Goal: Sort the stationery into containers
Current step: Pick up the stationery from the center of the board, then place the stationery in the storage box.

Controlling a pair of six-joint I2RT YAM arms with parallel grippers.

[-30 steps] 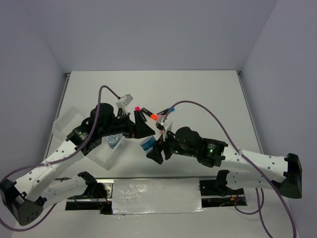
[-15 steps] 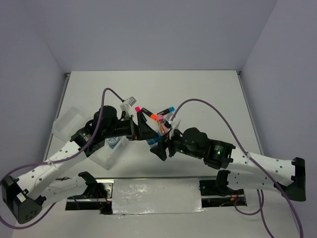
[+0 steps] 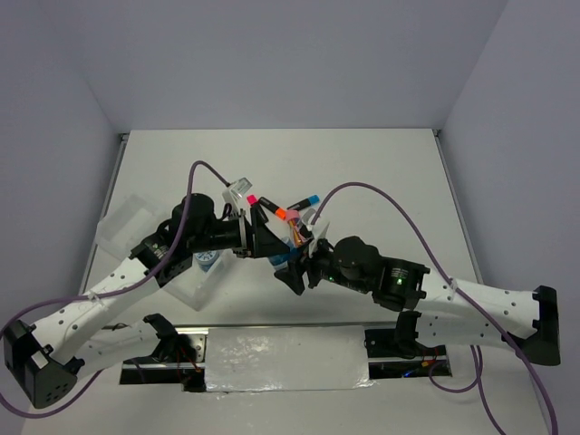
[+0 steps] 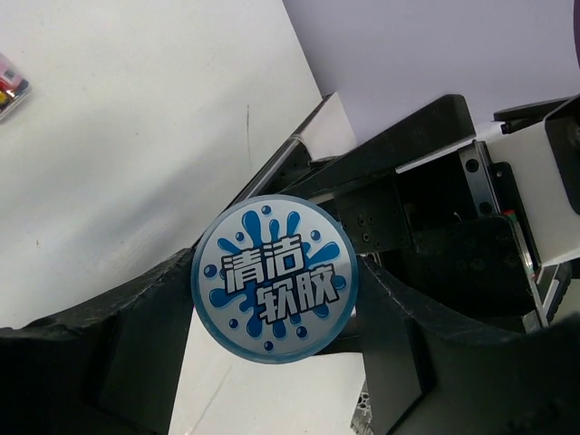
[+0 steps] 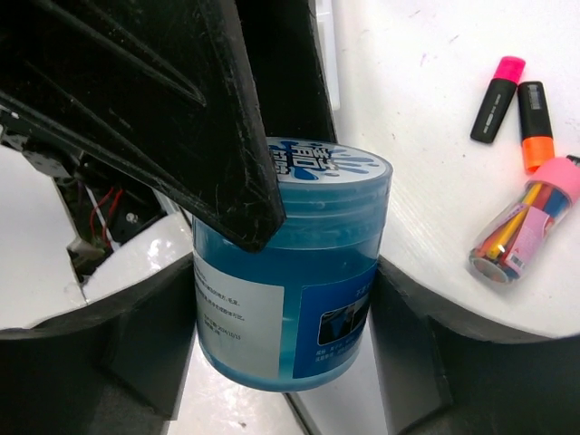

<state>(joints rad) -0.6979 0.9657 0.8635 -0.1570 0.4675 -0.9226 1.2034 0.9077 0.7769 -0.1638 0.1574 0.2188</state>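
Seen from above, the blue gel jar (image 3: 282,260) is nearly hidden where the two claws meet. The right gripper (image 5: 285,299) clamps its body. The left gripper (image 4: 272,294) clamps its lid (image 4: 275,278), which reads 清洁软胶. The side label's (image 5: 237,319) print is too small to read. The trays (image 3: 127,222) sit well to the left.

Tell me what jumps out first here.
The right gripper holds a blue jar with a splash-patterned lid at mid-table, and the left gripper flanks that lid. Beside them lie a pink-capped marker, an orange-capped marker and a pink-topped tube of coloured sticks.
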